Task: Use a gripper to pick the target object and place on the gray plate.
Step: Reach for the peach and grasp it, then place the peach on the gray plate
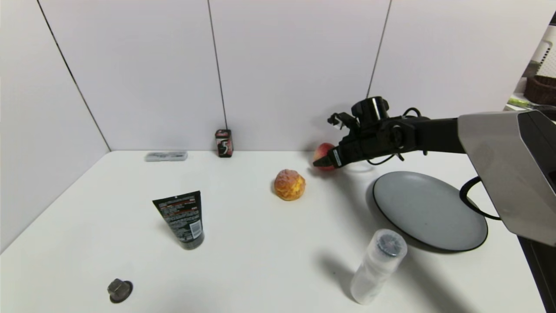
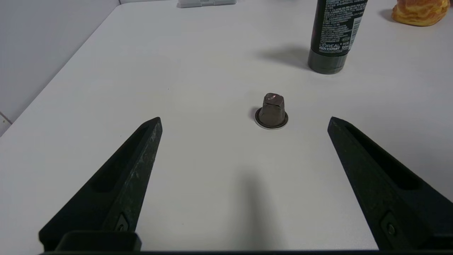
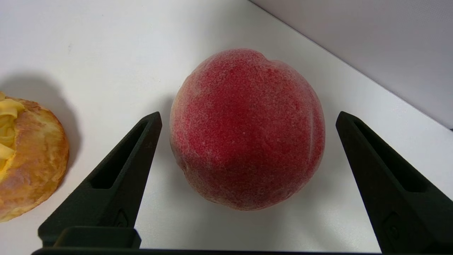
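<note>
Reaching across the desk [image 1: 260, 243], the right end effector [image 3: 247, 118] is seen at the peach [image 3: 247, 129], which sits at the far side of the desk close to the back wall. In the right wrist view its two black fingers [image 3: 116, 177] are spread wide, one on each side of the fruit, and a gap is visible between each tip and the skin, so nothing is pinched yet. The peach is judged to rest on the desk, not lifted.

Only the approach appears done. Closing on the fruit, lifting it, carrying it to the gray plate [image 1: 430, 211] and releasing it are all left. The plate lies nearer the robot and to the right of the peach, apart from it, and nothing is seen on it.

A cream puff [image 1: 289, 184] sits just beside the peach on its left and must be avoided during closing. The left end effector [image 2: 244, 120] is kept idle low over the near left of the desk, fingers spread, with a small dark capsule [image 2: 271, 110] ahead of it.
</note>
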